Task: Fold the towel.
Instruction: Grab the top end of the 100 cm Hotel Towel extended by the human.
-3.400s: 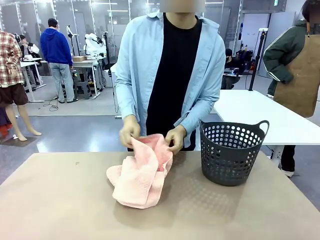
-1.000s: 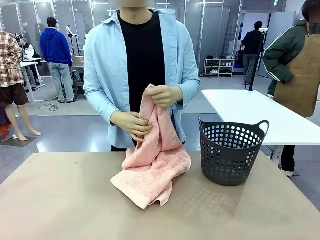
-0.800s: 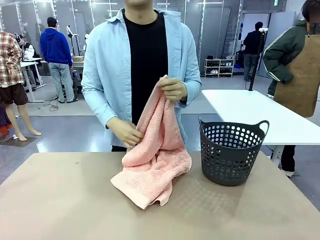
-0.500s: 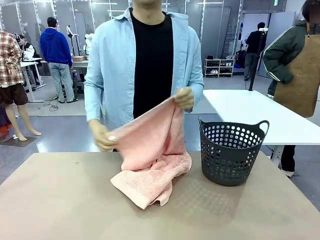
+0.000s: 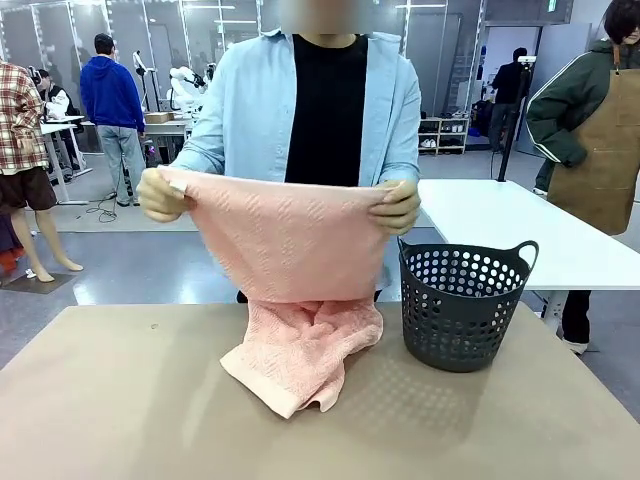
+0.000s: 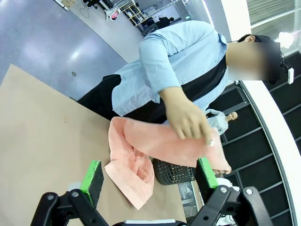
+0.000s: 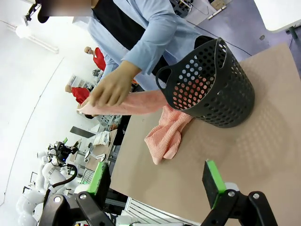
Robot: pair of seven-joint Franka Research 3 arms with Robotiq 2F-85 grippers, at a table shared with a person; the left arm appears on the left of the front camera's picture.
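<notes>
A person at the far side holds the salmon-pink towel (image 5: 290, 240) stretched wide between both hands (image 5: 160, 193), its upper edge at chest height. The towel's lower part (image 5: 300, 355) lies bunched on the brown table (image 5: 120, 400). The dark grey perforated basket (image 5: 462, 300) stands just right of it. My left gripper (image 6: 150, 176) is open above the near table, the towel (image 6: 134, 160) ahead between its green pads. My right gripper (image 7: 157, 176) is open too, well short of the basket (image 7: 211, 92) and the towel (image 7: 164, 134).
A white table (image 5: 520, 230) stands behind the basket at the right, with a person in a brown apron (image 5: 600, 130) next to it. Other people stand far off at the back left.
The person has lifted the towel from a bunched heap, then pulled the hands apart so its top edge now spans wide. The basket has not moved.
</notes>
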